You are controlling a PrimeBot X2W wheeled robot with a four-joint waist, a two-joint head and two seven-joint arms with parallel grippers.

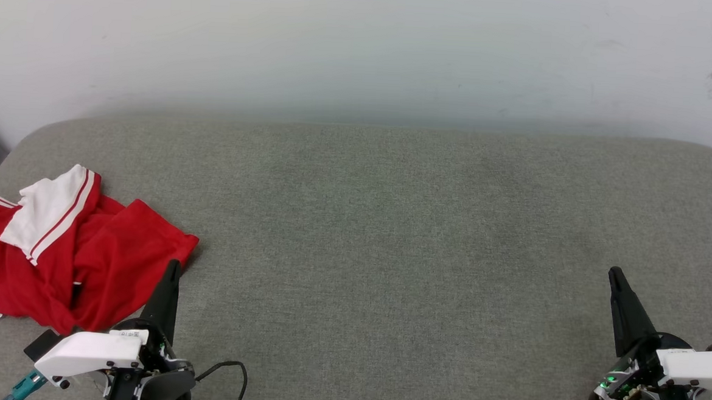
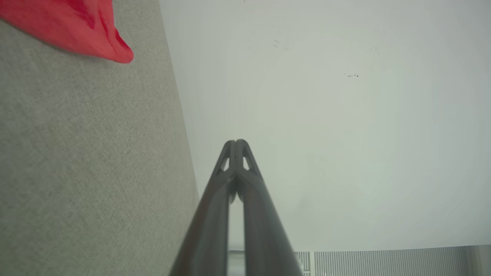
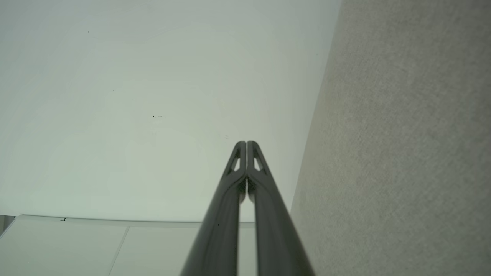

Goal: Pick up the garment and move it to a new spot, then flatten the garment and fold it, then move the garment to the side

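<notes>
**Inspector A:** Two tools to account for. State of each?

**Inspector B:** Left tool [image 1: 174, 263]: fingers clenched together, nothing between them. Right tool [image 1: 614, 271]: the same, empty.

**Inspector A:** Location of the garment?

**Inspector B:** The garment [image 1: 55, 251] lies crumpled at the left end of the grey surface [image 1: 389, 256], with a white sleeve uppermost. The left tool is just beside its hem; the left wrist view shows the red corner apart from the fingertips. The right tool is well apart, at the far right.
</notes>
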